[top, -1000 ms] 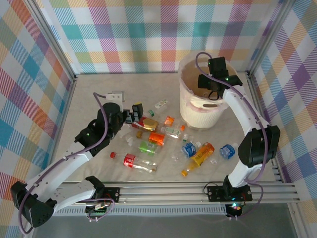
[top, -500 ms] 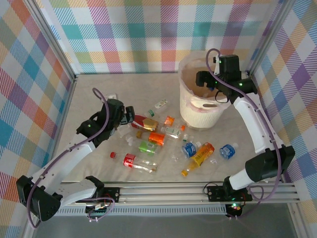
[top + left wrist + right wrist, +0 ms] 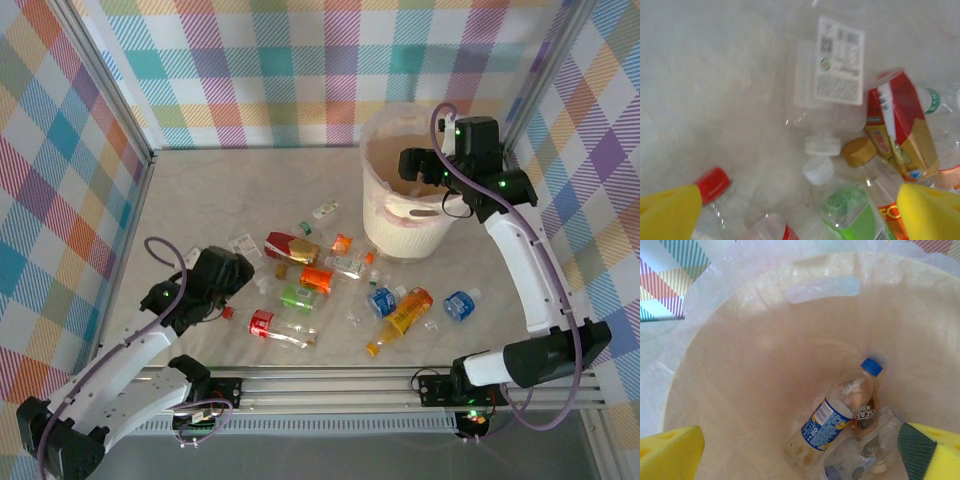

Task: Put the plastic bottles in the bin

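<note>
Left wrist view is blurred. The red-capped bottle (image 3: 714, 181) and green-label bottle (image 3: 846, 216) are cut off at the lower edge. In the bin (image 3: 740, 385), the clear bottle (image 3: 860, 462) is cut off likewise.

We see the table (image 3: 190, 190) from high behind; wrist cameras look down close: left on the middle bottles (image 3: 840, 75), right into the upper-right bin (image 3: 410, 232).

1. bin (image 3: 765, 390) under right gripper (image 3: 800, 455): translucent cream plastic, smooth, soft sheen.
2. liner (image 3: 730, 285) over its rim: thin clear film, crinkled, glossy.
3. blue-capped bottle (image 3: 860, 390) inside: clear glossy plastic.
4. flat bottle (image 3: 827, 115) ahead of left gripper (image 3: 800, 212): clear crumpled plastic, glossy. Its label (image 3: 840, 62) is matt white.
5. pads (image 3: 667, 212): yellow, matt, foam-like.
6. table (image 3: 705, 75): pale, matt.
7. frame rails (image 3: 350, 385): bare metal, satin.
</note>
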Motion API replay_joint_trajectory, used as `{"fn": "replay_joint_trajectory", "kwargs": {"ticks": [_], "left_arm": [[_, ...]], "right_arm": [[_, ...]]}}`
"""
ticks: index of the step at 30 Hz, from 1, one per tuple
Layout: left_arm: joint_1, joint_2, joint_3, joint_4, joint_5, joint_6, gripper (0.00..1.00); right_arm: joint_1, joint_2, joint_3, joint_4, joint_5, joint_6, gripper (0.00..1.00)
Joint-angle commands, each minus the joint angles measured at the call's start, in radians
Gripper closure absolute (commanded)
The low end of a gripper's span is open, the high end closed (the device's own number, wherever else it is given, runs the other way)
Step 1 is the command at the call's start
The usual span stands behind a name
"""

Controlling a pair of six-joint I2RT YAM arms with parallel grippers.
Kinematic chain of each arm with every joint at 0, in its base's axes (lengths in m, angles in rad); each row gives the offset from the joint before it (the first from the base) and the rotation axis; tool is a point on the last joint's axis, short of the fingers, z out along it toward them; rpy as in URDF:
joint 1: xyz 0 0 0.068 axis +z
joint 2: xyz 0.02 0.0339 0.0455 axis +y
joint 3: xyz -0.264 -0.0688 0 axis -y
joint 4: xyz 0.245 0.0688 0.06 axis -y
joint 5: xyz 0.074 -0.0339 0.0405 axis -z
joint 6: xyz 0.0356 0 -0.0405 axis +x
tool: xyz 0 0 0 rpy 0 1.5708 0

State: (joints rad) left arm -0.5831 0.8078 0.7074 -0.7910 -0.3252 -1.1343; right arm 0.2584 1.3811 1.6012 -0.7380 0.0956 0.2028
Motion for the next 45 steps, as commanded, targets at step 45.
{"fn": "replay_joint_trajectory", "kwargs": {"ticks": [45], "left_arm": [[-0.189, 0.211, -0.331, 0.398, 0.169, -0.535, 0.37]], "right_arm": [[-0.003, -0.022, -0.128, 0.084, -0.096, 0.009, 0.0]]}}
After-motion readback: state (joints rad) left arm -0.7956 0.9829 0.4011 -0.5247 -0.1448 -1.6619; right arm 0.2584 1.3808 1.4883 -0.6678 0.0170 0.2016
